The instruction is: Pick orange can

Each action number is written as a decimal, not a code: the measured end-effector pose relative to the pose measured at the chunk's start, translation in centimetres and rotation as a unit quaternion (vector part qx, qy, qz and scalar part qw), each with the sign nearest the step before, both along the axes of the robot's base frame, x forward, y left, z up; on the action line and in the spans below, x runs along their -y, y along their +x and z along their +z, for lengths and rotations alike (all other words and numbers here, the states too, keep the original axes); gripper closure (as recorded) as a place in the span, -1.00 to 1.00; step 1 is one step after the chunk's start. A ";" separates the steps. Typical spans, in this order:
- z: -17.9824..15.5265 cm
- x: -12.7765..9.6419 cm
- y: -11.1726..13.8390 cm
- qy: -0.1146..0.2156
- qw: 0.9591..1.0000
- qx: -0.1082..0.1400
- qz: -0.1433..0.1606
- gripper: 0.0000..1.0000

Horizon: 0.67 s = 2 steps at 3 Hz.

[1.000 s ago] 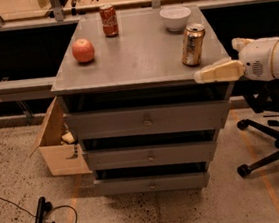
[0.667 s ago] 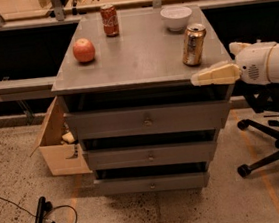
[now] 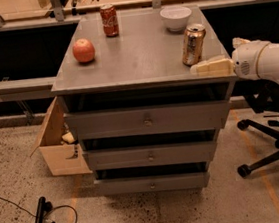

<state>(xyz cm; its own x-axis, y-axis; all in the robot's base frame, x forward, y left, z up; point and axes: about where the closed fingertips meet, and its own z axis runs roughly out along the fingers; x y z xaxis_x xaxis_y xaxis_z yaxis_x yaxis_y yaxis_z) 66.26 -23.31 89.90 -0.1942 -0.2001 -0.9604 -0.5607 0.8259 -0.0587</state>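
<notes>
The orange can [image 3: 193, 44] stands upright near the right front corner of the grey drawer cabinet's top [image 3: 137, 48]. It is golden-orange with a silver top. My gripper [image 3: 210, 67] reaches in from the right on a white arm, its cream fingers pointing left just in front of and slightly below the can, at the cabinet's front right edge. It holds nothing that I can see and does not touch the can.
A red cola can [image 3: 109, 20] stands at the back, a red apple [image 3: 84, 50] at the left, a white bowl [image 3: 176, 17] at the back right. A cardboard box [image 3: 57, 143] sits left of the cabinet. An office chair base [image 3: 271, 143] stands at the right.
My gripper has crept slightly left and toward the can along the cabinet's front right edge. The view has not changed. The can has not moved.
</notes>
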 end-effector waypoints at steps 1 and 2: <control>0.2 -0.8 3.4 0.010 1.000 0.018 -0.004 -1.00; -0.6 -2.3 6.7 0.014 1.000 0.023 0.011 -1.00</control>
<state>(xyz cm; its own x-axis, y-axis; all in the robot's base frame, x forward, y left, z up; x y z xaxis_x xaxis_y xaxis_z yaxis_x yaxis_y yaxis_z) 72.95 -21.04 89.29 -0.1448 -0.1761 -0.9737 -0.5756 0.8154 -0.0618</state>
